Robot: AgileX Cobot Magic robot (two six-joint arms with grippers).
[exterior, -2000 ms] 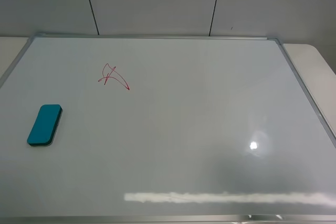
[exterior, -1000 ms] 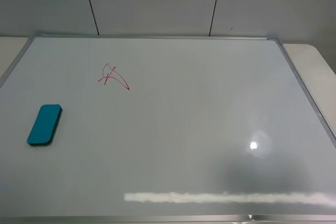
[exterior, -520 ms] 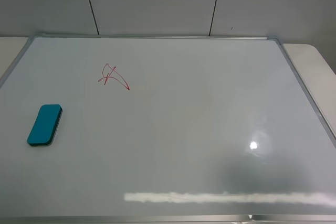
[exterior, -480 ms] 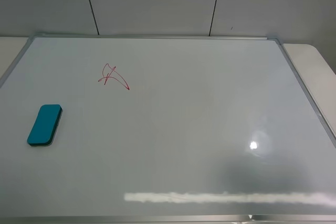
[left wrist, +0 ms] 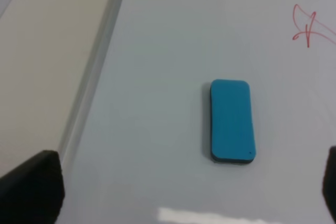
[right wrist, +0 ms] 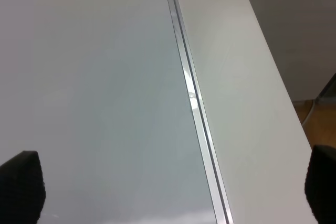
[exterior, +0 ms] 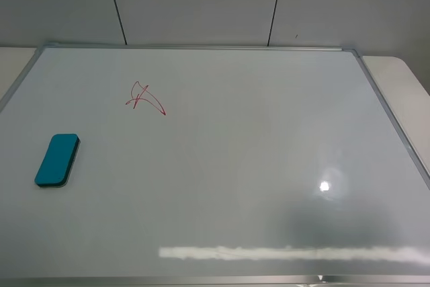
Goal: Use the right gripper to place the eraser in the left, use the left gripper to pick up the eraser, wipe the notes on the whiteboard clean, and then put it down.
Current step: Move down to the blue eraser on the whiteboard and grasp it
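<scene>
- Eraser is seen lying flat on the whiteboard, on its left part, near the left frame rail but not touching it.
- Teal face is up and the thin dark layer is down against the board.
- Long axis: in the exterior high view it runs near-to-far, with the far end tipped slightly to the right. It is roughly parallel to the left rail.
- Notes are found farther back and to the right, well apart from the eraser. The far short end points loosely that way.
- Left claw is spread wide and nothing is held. It hangs above the board, with the eraser ahead of the gap and a bit off centre.
- Right claw is also spread and empty. It sits over the board's right rail, beside the bare tabletop and well apart from the eraser.
- Handling, as judged: a light block with a fairly stiff body. The dark base is probably felt, but it is too thin in view to be sure.
- Sliding is expected on the glossy board if an end gets nudged.
- Grip is best taken across the narrow width, on the two long sides at mid-length, with the base kept flat for wiping.
- Eraser is already left-side, so the left pick-up is judged to be the step in hand.
</scene>
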